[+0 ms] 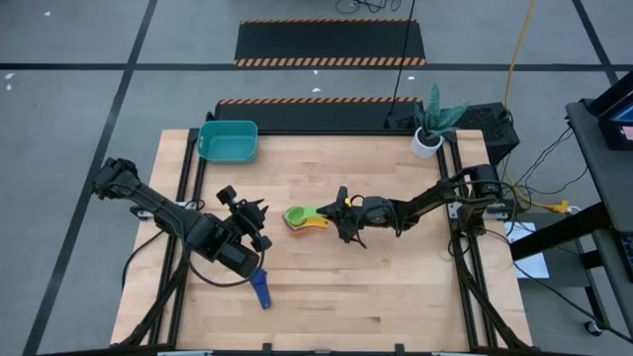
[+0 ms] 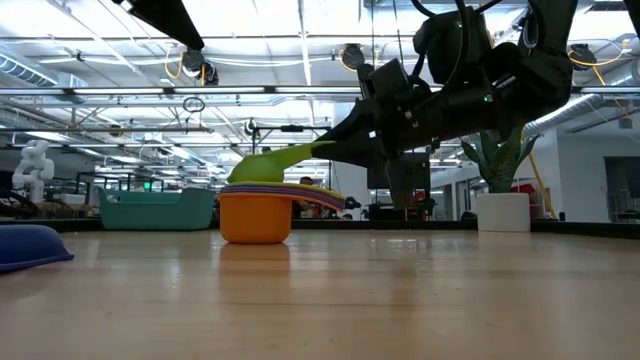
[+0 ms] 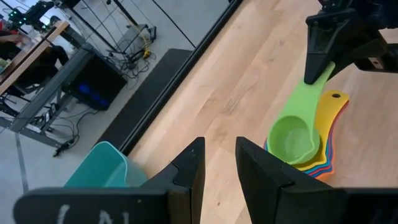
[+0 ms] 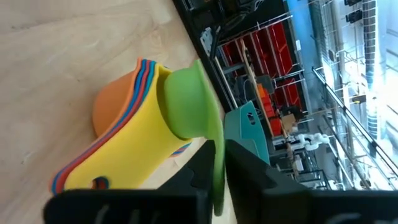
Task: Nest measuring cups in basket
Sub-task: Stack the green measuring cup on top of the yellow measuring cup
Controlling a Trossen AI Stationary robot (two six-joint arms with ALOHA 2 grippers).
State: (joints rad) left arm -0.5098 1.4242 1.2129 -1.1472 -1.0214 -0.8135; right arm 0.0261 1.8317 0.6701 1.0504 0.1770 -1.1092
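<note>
A nested stack of cups (image 1: 302,220) stands mid-table on its orange bottom cup (image 2: 255,216), with yellow (image 4: 137,143) and other colours inside. The green cup (image 3: 292,134) is on top, tilted, and my right gripper (image 1: 341,213) is shut on its handle. A blue cup (image 1: 260,289) lies alone near the table's near edge, close to my left arm. My left gripper (image 3: 214,162) hovers open left of the stack and touches nothing. The teal basket (image 1: 228,140) sits at the far left corner. My right gripper pinches the green cup's handle (image 4: 217,163) between its two fingers, near the handle's free end (image 2: 322,150). The fingers come from the table's right, slanting down, along the handle. The cup is tilted: the handle end is raised and the bowl (image 2: 262,165) dips into the stack's top.
A white plant pot (image 1: 427,141) stands at the far right corner. Bare wood lies between the stack and the basket and along the near edge. Beyond the table are racks, desks and a person (image 3: 12,43).
</note>
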